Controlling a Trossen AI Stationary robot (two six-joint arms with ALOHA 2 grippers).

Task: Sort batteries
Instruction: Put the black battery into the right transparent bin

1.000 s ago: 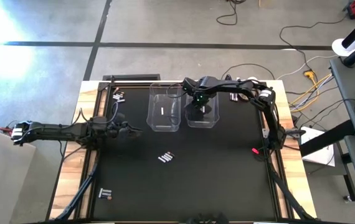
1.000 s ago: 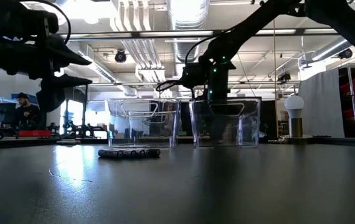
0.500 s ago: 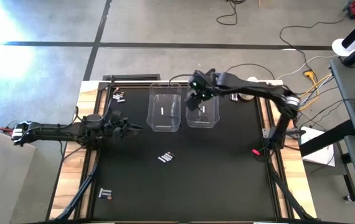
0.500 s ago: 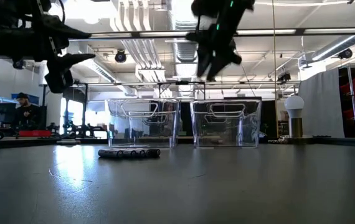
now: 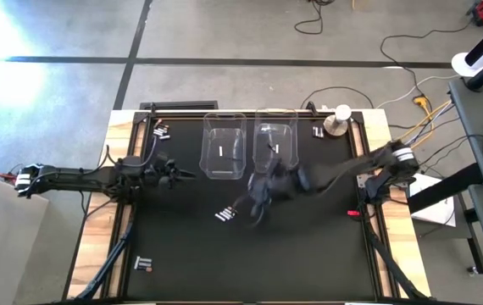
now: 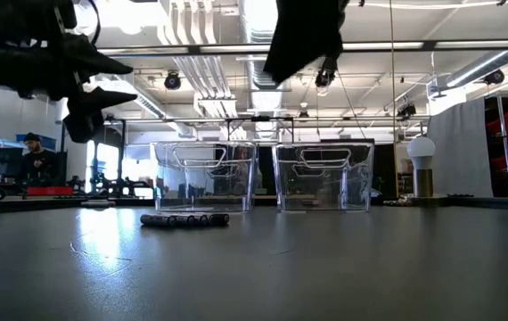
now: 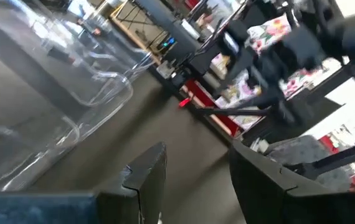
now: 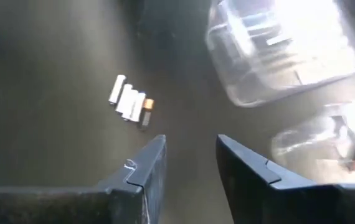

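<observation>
The two clear bins (image 5: 249, 148) stand side by side, almost touching, at the far middle of the table (image 5: 309, 246), blocking any level pass there, and a small lamp-like stand (image 5: 340, 119) sits near the far right corner. The right gripper (image 5: 257, 203), jaws apart, hangs above the mat just beside the row of batteries (image 5: 226, 214), with its arm slanting across the right half. The left gripper (image 5: 176, 175), jaws apart, hangs left of the bins; the near half lies open apart from batteries (image 5: 144, 265) at the near left.
</observation>
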